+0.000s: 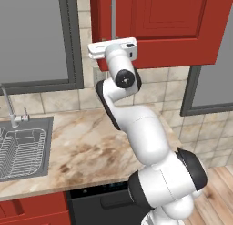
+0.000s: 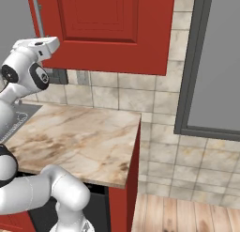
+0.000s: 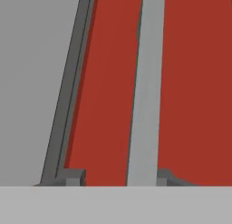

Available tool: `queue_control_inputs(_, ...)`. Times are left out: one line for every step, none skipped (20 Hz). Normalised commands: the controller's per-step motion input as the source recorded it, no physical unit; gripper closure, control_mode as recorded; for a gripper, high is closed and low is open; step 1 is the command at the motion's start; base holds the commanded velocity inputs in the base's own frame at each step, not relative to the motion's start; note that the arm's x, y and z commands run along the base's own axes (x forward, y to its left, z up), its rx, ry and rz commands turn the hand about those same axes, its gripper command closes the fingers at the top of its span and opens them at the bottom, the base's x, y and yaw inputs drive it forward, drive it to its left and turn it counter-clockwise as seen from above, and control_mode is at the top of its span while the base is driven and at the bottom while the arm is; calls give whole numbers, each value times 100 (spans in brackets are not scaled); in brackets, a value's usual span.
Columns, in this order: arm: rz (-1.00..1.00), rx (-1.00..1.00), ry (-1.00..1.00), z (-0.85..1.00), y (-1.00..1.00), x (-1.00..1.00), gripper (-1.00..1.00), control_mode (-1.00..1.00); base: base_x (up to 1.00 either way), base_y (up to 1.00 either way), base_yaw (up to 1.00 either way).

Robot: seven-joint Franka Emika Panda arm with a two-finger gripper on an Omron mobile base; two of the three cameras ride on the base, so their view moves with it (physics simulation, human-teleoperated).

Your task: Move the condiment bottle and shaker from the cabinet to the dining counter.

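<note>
Cabinet [image 1: 173,23] door shut, top centre-to-right of left base view, upper left-to-centre of right base view [image 2: 108,29]. Bottle and shaker not visible in any frame, so can't say where they sit.

Hand [image 1: 101,52] raised to the lower left corner of the cabinet door, right at the bottom end of the vertical silver handle [image 1: 113,17]. In right base view the hand [image 2: 28,42] is at upper left, just under the handle [image 2: 39,17]. White wrist body hides the fingers in both base views.

Hand view: handle [image 3: 146,87] runs top to bottom, centre of frame, very close. Two small dark finger tips at the bottom, one left [image 3: 72,177] and one right [image 3: 165,177] of the bar. They straddle the handle with a clear gap on the left, no visible gap on the right, so the hand reads as wide, not clamped. Whether either tip touches the bar: can't tell. Grey window frame [image 3: 68,87] runs diagonally in the left half of that view.

Below: marble tabletop [image 1: 91,146] mid-frame in left base view, sink [image 1: 22,149] at left edge with faucet [image 1: 9,108] above it. Tiled wall [image 2: 122,92] behind. Dark appliance front [image 1: 100,203] under the tabletop, bottom centre. Wood floor [image 2: 187,214] bottom right of right base view.
</note>
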Motion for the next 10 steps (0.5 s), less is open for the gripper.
queue_control_inputs(0,0,0,0,0,0,100,-100,0,0,0)
queue_control_inputs(0,0,0,0,0,0,100,-100,0,0,0)
queue_control_inputs(0,0,0,0,0,0,100,-100,0,0,0)
queue_control_inputs(0,0,0,0,0,0,100,-100,0,0,0)
queue_control_inputs(0,0,0,0,0,0,100,-100,0,0,0)
queue_control_inputs(0,0,0,0,0,0,100,-100,0,0,0)
queue_control_inputs(0,0,0,0,0,0,100,-100,0,0,0)
queue_control_inputs(0,0,0,0,0,0,100,-100,0,0,0)
queue_control_inputs(0,0,0,0,0,0,100,-100,0,0,0)
queue_control_inputs(0,0,0,0,0,0,100,-100,0,0,0)
